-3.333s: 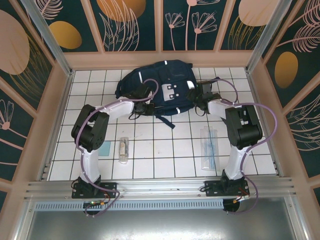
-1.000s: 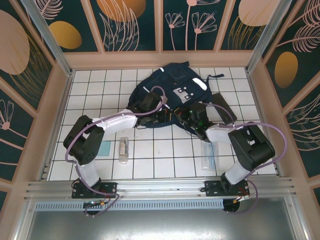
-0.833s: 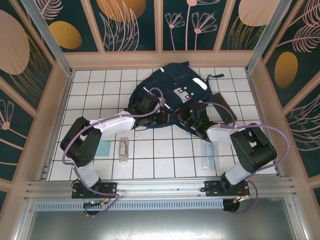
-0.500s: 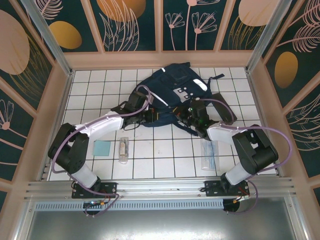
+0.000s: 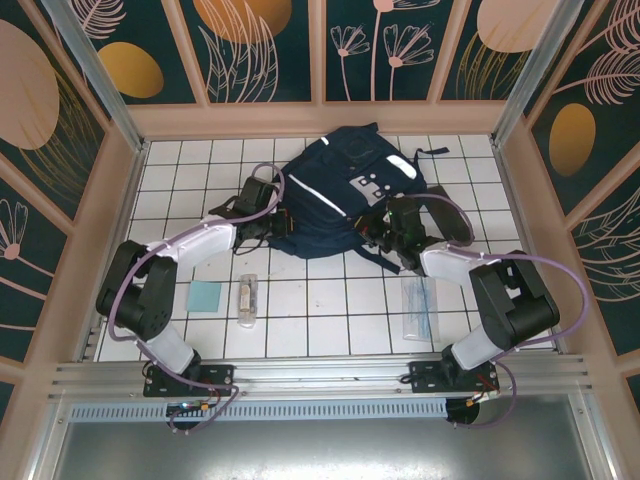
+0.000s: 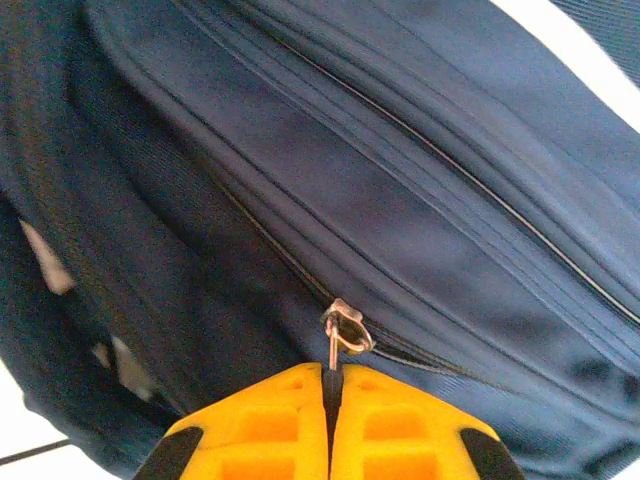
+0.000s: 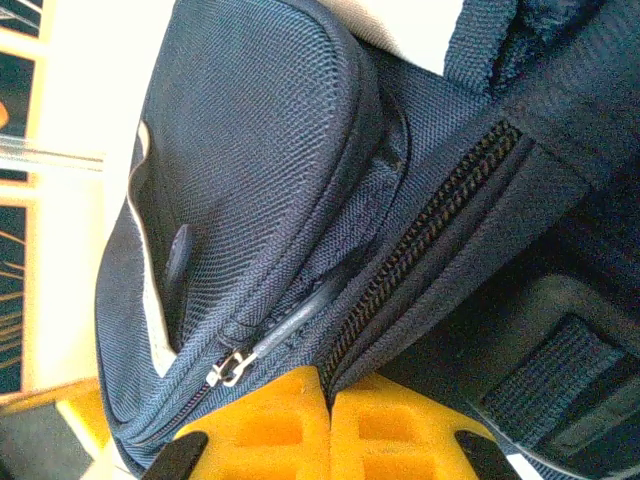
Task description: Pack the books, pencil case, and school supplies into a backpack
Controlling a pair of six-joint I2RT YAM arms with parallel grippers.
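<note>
Supplies lie at the near left of the white tiled counter [image 5: 320, 320]: a small pale-teal card [image 5: 205, 296] lies flat, with a small clear tube-like packet [image 5: 247, 299] just beside it on the right. Further back, the left claw [image 5: 270, 212] reaches to the left edge of the large navy-blue fabric backpack [image 5: 330, 190], which lies at the middle of the counter's far side. In the left wrist view this claw [image 6: 330, 378] is clenched, its yellow fingers [image 6: 400, 420] pressed together on a thin metal zipper pull [image 6: 343, 330] that stands out from a long closed zip on the bag's blue cloth [image 6: 420, 220]. The right claw [image 5: 378, 228] meets the bag's near right edge. In the right wrist view it [image 7: 327, 390] is clenched too, pinching the backpack [image 7: 250, 150] where a coarse dark zip runs down between its fingers; a second small pull hangs just left of them, ungripped. Nearer and to the right lies a long clear flat plastic sleeve [image 5: 420, 308] with bluish contents, apart from the bag.
</note>
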